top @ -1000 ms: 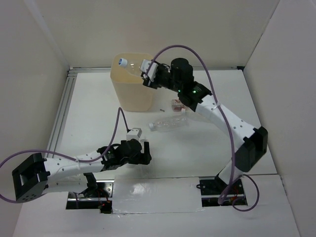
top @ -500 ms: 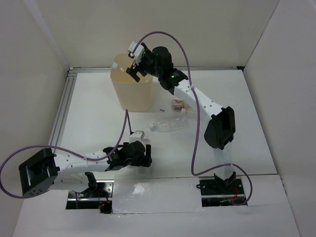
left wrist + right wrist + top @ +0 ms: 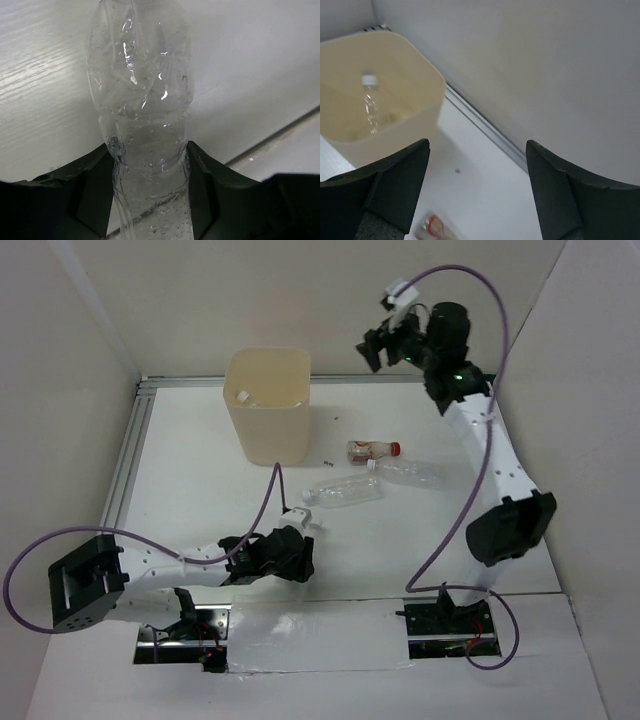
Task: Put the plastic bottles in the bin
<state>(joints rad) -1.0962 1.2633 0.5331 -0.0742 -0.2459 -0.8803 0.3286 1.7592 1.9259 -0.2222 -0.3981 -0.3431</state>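
Nearer than the bin [image 3: 267,430], the left gripper [image 3: 150,150] clamps a clear crinkled bottle [image 3: 140,90]; right of the bin, the right gripper [image 3: 476,145] hangs wide open and empty.

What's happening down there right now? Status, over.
Left tool shut on a clear bottle. Right tool open, empty, raised. One bottle in bin, three others outside. Nothing blocking.

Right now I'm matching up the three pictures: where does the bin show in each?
Top view: the bin stands upper left of centre, near the back wall.
Left wrist: not in it.
Right wrist: the bin fills the upper left.
Shared landmark: the white-capped bottle inside it, in top and right wrist views.
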